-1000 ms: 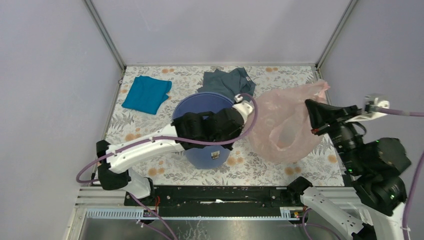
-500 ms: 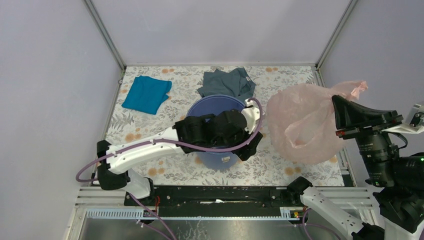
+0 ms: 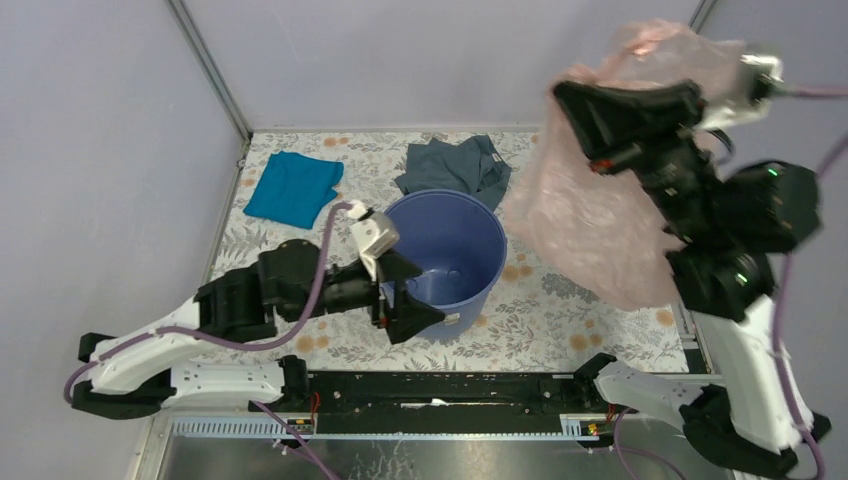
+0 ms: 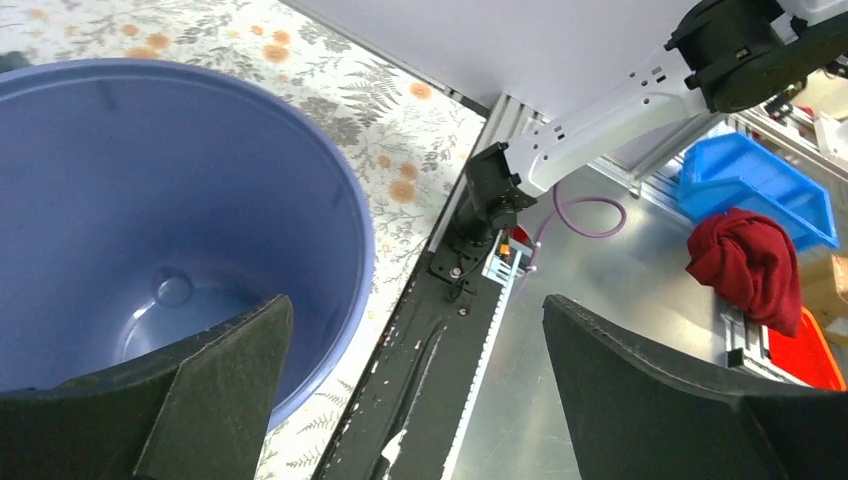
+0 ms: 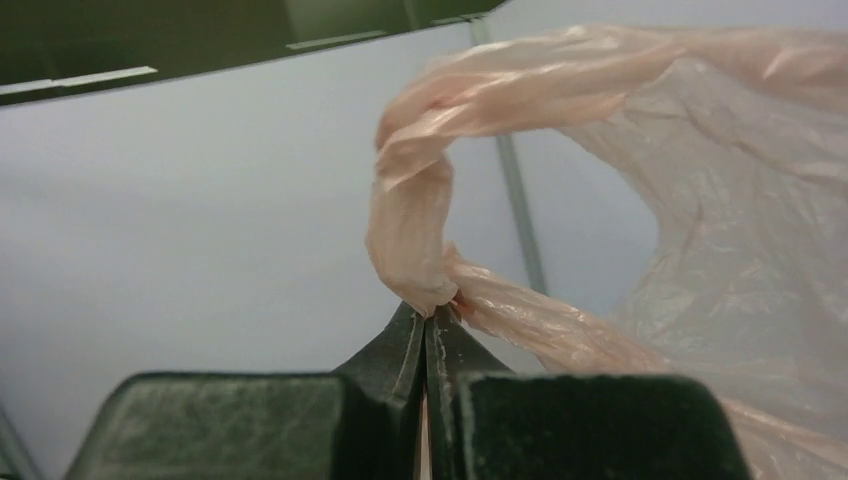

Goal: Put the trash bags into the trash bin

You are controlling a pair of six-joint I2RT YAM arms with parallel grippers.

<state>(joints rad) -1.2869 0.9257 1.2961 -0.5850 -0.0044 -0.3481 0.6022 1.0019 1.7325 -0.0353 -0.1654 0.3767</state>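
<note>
The trash bin [image 3: 450,250], a round blue-violet bucket, stands upright at the table's middle with nothing inside [image 4: 150,220]. My left gripper [image 3: 408,295] is open at the bin's near-left side. One finger is over the rim and the other is outside it, and nothing lies between them [image 4: 415,305]. The pale pink trash bag [image 3: 590,220] hangs in the air to the right of the bin, clear of the table. My right gripper [image 3: 565,100], raised high, is shut on a twisted bit of the bag's edge [image 5: 428,315], and the film [image 5: 720,250] drapes down from there.
A teal cloth [image 3: 293,187] lies at the back left. A grey-blue garment [image 3: 455,165] lies just behind the bin. Metal corner posts and grey walls close in the table. Off the near edge sit a blue tray [image 4: 760,185] and a red cloth [image 4: 745,262].
My left gripper opened and drew back from over the bin toward the near left. My right gripper swung the pink bag up from the table's right side to high in the air.
</note>
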